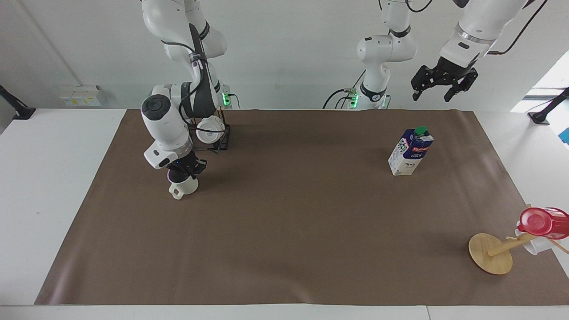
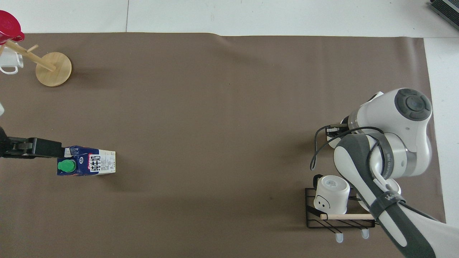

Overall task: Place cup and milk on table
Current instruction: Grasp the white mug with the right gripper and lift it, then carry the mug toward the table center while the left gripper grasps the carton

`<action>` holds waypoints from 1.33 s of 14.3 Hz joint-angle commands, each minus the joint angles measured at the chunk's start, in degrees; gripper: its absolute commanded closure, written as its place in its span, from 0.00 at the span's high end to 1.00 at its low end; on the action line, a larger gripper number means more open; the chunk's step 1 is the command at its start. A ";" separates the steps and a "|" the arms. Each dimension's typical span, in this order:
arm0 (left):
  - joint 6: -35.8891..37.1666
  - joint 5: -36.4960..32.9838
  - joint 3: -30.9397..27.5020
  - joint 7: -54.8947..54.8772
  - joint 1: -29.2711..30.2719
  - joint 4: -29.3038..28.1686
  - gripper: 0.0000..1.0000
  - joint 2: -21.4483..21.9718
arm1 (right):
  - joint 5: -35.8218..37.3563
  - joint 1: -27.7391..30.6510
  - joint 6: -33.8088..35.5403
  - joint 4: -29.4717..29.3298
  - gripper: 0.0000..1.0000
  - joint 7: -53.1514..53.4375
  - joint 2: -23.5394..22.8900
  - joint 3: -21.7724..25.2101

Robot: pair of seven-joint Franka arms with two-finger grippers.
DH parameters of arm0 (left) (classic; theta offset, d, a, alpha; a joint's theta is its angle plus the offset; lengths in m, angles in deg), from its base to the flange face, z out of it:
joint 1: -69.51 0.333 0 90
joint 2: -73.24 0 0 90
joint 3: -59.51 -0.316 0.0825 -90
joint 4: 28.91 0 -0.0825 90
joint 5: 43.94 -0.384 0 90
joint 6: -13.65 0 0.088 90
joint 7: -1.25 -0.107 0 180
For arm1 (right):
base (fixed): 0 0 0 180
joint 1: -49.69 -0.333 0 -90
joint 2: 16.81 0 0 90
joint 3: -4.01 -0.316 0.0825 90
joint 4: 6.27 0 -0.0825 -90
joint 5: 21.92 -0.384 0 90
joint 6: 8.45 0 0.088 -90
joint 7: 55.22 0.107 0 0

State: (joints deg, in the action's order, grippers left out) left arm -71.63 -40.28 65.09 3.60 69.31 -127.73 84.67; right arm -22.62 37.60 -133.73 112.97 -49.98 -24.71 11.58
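A wide bare stretch of the brown sheet on the table (image 1: 284,249) lies between the cup (image 1: 183,186) and one upright milk (image 1: 410,152). The cup is pinched by the right gripper (image 1: 184,171) near a wire rack (image 2: 339,209), largely hidden from overhead. The left gripper (image 1: 438,92) is held spread, high over the sheet's edge.

Two high cameras are looking at one desk (image 1: 26,186) from opposing ends.

The facing camera is looking down from across the desk toward the robots at 12 o'clock, taking in the whole brown sheet (image 1: 284,231). The overhead camera is sitting above the robots' end, pointing steeply down and forward, arms entering from 6 o'clock. Both are sharing the sheet, half a turn apart.
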 commanded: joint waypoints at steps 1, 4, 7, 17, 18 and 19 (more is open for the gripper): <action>1.26 0.73 0.48 0.20 1.08 1.17 1.00 -0.27 | -0.62 -0.04 -0.66 -1.99 0.00 1.00 -0.10 -0.01; 1.34 0.73 0.48 0.20 1.17 1.17 1.00 -0.18 | -0.62 0.40 -0.22 -3.57 0.00 2.22 0.60 -0.01; 1.34 0.73 0.48 0.20 1.17 1.17 1.00 -0.18 | -0.45 -0.39 4.68 -8.21 0.00 6.70 0.69 -0.18; 1.34 0.73 0.48 0.20 1.17 1.17 1.00 -0.27 | -0.62 -11.98 6.29 -11.31 0.00 22.25 -0.01 -1.42; 1.34 0.73 0.48 0.20 1.17 1.17 1.00 -0.27 | -0.71 -13.38 5.93 -11.31 0.00 24.62 -0.10 -1.42; 1.34 0.73 0.48 0.20 1.17 1.17 1.00 -0.27 | -0.71 -14.35 5.15 -11.31 0.00 27.69 -0.18 -1.42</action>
State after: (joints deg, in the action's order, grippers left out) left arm -71.63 -40.28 65.01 3.60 69.31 -127.73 84.67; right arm -22.69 24.57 -127.71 102.34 -26.53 -24.36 10.18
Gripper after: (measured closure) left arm 0.000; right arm 0.952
